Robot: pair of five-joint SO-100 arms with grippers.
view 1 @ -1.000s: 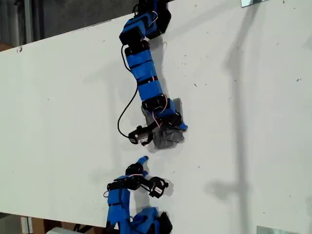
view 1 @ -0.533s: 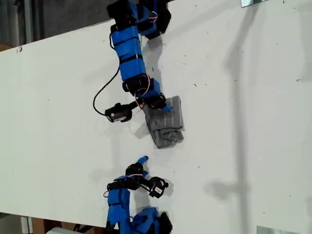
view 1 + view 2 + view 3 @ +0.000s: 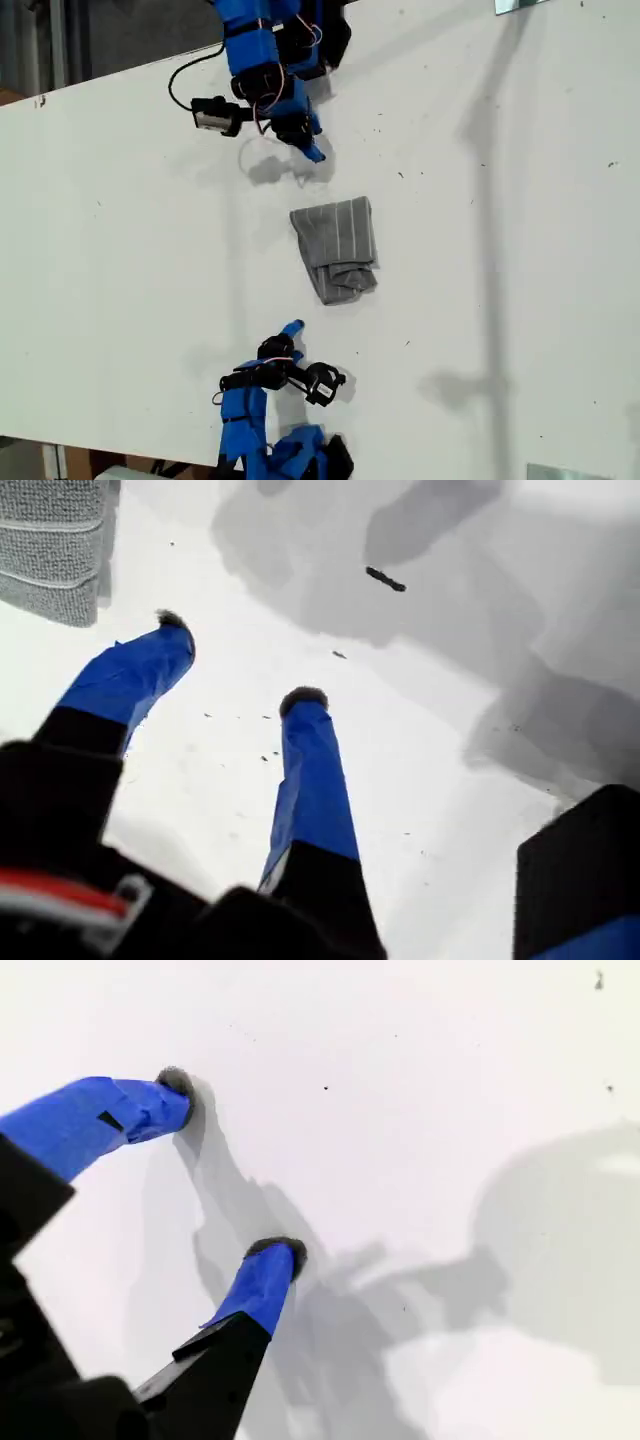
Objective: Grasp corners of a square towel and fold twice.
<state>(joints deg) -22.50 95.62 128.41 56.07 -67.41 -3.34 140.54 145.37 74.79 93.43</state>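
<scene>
Overhead, the exterior view shows the towel (image 3: pixel 337 248) folded small mid-table (image 3: pixel 520 250), apart from both arms. First wrist view: my first gripper (image 3: pixel 236 660) open, towel edge nearby. Second wrist view: my second gripper (image 3: pixel 228 1166) open, empty. Soft, limp cloth; pinch corners.

The first gripper (image 3: pixel 240 660) is held with blue fingers apart above the white table (image 3: pixel 420 780); a towel (image 3: pixel 55 545) edge is seen nearby.
</scene>
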